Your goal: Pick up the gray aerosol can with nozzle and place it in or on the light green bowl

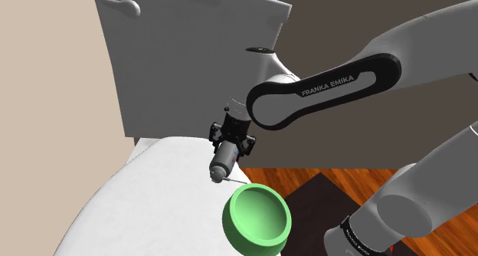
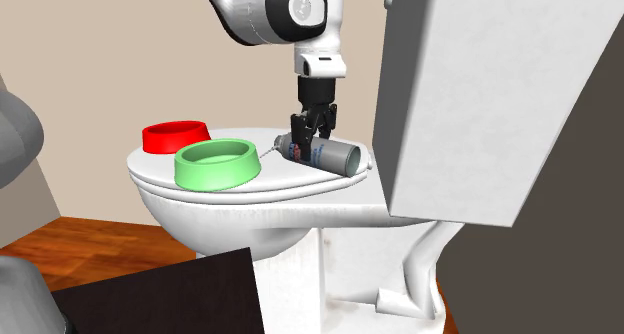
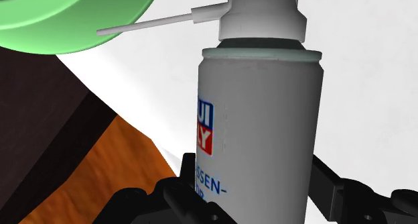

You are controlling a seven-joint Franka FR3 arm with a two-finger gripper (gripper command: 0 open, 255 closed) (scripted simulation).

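The tool [image 3: 258, 189] clasps the gray aerosol can [image 3: 258, 135], one black finger pressed to each side of the body low on its printed label. The nozzle and its thin straw [image 3: 154, 23] point away toward the light green bowl [image 3: 60, 18].

In the second exterior view the can [image 2: 325, 154] lies on its side on the white toilet lid [image 2: 290, 177], close to the tank [image 2: 480, 102]. I cannot tell whether it has left the lid.

I judge the grasp made and the lift as the step in hand. The next move calls for raising the can clear, carrying it the short way to the bowl [image 2: 215, 172] just beside it, and lowering it inside without the straw catching the rim. Beyond the green bowl stands a red bowl [image 2: 172, 137].
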